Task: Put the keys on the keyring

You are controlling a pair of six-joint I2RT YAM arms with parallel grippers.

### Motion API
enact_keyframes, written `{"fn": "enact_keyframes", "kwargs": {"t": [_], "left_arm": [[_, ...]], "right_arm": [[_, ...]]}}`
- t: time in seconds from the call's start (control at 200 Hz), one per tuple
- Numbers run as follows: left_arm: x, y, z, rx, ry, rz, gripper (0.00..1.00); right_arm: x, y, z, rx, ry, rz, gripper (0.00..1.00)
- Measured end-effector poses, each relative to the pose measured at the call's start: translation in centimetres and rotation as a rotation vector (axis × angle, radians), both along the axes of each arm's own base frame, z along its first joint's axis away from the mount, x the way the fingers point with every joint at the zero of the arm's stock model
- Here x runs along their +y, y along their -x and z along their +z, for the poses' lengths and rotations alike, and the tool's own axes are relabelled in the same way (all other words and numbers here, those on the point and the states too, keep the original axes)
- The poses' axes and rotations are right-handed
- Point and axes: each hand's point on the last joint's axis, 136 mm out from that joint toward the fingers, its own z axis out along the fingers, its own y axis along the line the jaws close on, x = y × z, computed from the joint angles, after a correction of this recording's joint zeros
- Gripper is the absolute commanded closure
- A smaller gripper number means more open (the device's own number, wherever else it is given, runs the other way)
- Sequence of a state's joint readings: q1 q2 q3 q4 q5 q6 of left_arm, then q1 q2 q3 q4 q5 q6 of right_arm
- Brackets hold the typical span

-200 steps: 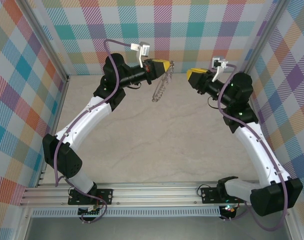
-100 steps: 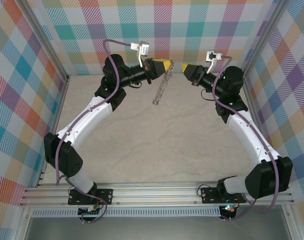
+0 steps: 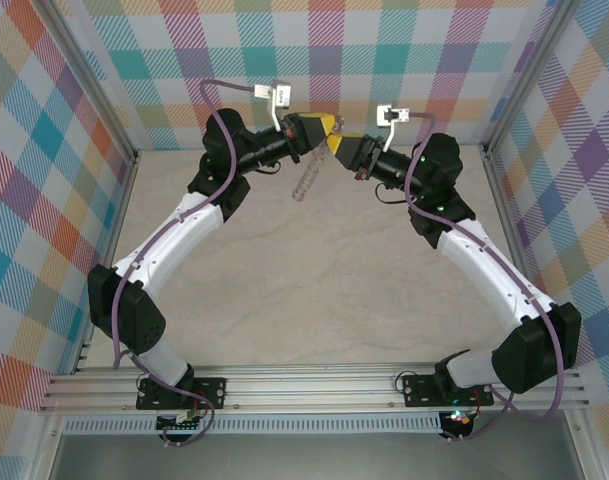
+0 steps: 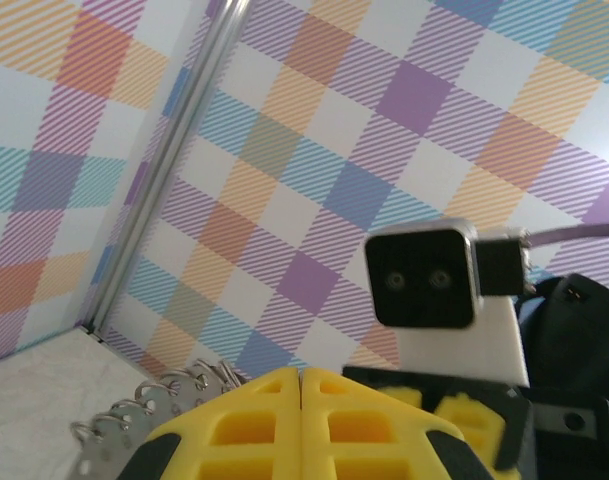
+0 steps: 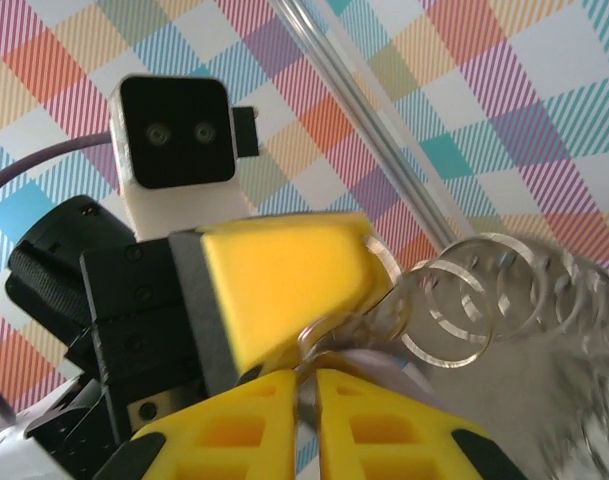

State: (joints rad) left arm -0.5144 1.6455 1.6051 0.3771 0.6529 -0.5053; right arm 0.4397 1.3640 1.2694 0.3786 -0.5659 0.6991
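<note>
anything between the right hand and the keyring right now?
Nothing visible. The left hand holds the keyring hanging, and the right hand sits tip to tip with it. In the right wrist view the ring's wire loops lie right at its fingertips, beside the left hand's yellow finger.

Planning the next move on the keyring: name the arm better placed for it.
Probably right. The left gripper is shut on the keyring, which hangs from it, so it is occupied. The right gripper sits at the ring's top loops, beside the left's tip.
</note>
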Motion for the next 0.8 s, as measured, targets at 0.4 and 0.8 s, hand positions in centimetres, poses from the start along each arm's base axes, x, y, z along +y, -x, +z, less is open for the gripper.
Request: {"fn": "enact_keyframes", "kwargs": {"t": [0.4,0.8], "left_arm": [[0.1,-0.2,-0.1,-0.006,0.007,0.013,1.00],[-0.1,1.5,1.5,-0.079,0.050,-0.071,1.00]], "right_arm": [[-4.4,2.4,-0.2,-0.009,0.042,-0.090,0.67],[-7.2,-1.8,3.7,-0.074,-0.051,-0.146,0.67]]}}
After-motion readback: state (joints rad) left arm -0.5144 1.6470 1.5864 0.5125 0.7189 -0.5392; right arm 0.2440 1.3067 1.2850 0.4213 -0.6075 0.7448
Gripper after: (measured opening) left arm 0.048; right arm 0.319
